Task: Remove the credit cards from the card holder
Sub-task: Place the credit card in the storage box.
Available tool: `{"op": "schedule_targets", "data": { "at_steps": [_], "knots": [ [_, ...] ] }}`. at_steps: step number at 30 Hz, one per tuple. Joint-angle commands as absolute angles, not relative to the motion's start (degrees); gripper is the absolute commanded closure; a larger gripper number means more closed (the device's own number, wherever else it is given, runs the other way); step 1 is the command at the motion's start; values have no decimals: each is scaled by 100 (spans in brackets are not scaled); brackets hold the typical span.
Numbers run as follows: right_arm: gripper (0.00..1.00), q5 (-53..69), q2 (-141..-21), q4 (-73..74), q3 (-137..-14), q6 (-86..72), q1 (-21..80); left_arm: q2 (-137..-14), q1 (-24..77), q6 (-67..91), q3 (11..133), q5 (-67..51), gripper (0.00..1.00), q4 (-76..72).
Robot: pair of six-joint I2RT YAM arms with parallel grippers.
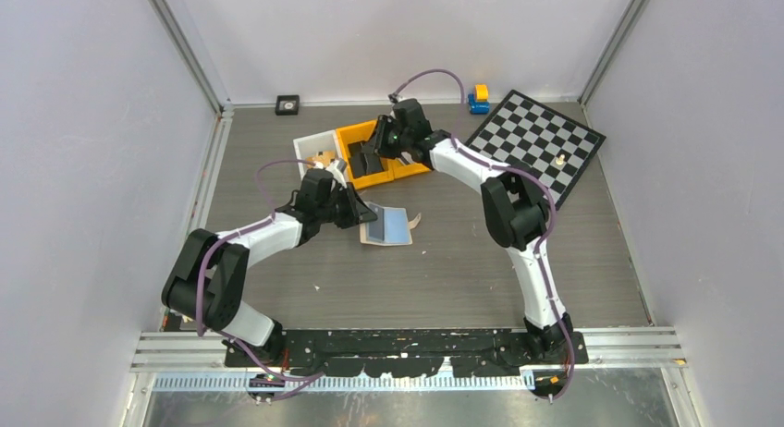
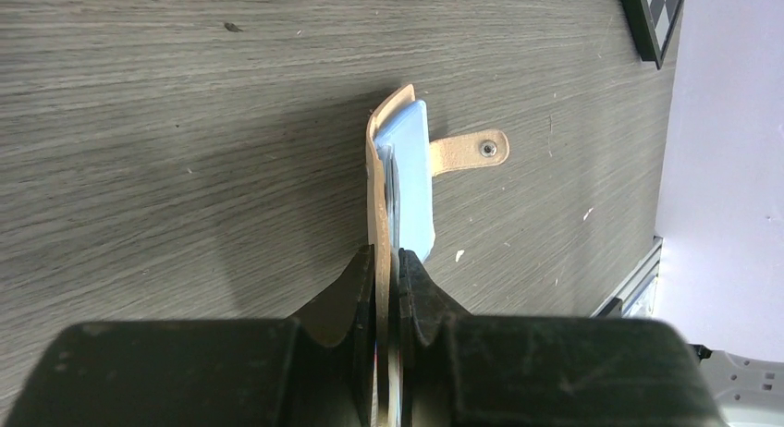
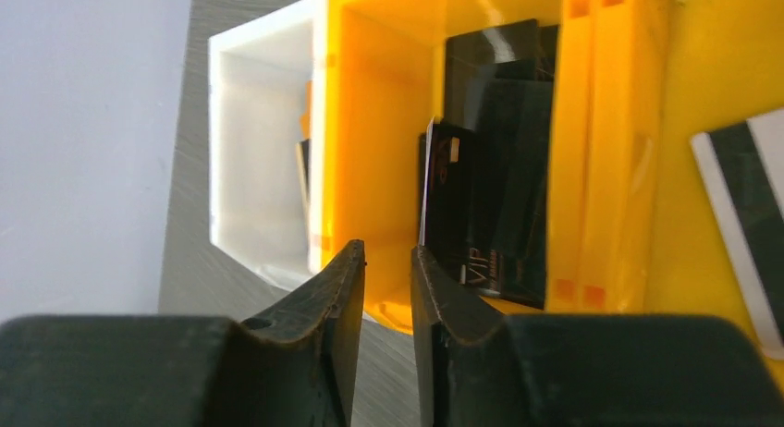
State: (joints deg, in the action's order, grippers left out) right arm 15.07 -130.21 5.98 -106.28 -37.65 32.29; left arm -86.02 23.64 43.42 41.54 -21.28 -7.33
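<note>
The tan card holder [image 1: 388,225] is held open above the table, its bluish inside [image 2: 413,168] facing up and its snap strap [image 2: 467,152] sticking out. My left gripper [image 1: 356,212] is shut on the holder's near tan edge [image 2: 377,182], seen edge-on in the left wrist view [image 2: 386,253]. Several black credit cards [image 3: 490,168] stand inside the yellow bin [image 1: 356,129]. My right gripper [image 1: 363,159] hovers at that bin's near wall [image 3: 388,247], jaws a little apart with nothing between them. The nearest black card [image 3: 450,205] stands just beyond the fingertips.
A striped card [image 3: 744,219] lies in the yellow bin's neighbouring compartment. A white bin [image 1: 310,150] adjoins the yellow one on the left. A chessboard [image 1: 541,140] lies at the back right, with a blue-and-yellow toy [image 1: 479,98] and a small black square [image 1: 287,103] along the back wall.
</note>
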Motion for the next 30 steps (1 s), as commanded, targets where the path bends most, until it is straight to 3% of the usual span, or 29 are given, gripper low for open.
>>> {"op": "schedule_targets", "data": {
  "at_steps": [1, 10, 17, 19, 22, 30],
  "knots": [
    [67, 971, -12301, 713, -10297, -3456, 3225, -8397, 2391, 4298, 4121, -1958, 100, -998],
    [55, 539, -10121, 743, -8050, -2991, 3226, -8428, 2391, 4506, 3966, -2275, 100, -1500],
    [39, 640, -8478, 136, -6006, -3390, 3224, -8858, 2391, 4667, 4080, -2600, 100, -1718],
    [32, 439, -8224, -184, -5463, -3537, 3225, -8932, 2391, 4633, 4145, -2631, 100, -1623],
    [15, -368, -7966, -330, -4859, -3751, 3218, -9102, 2397, 4540, 4351, -2797, 100, -1361],
    [13, -1395, -7611, -155, -4521, -3989, 3221, -9090, 2423, 4585, 4356, -2907, 99, -1422]
  ]
}}
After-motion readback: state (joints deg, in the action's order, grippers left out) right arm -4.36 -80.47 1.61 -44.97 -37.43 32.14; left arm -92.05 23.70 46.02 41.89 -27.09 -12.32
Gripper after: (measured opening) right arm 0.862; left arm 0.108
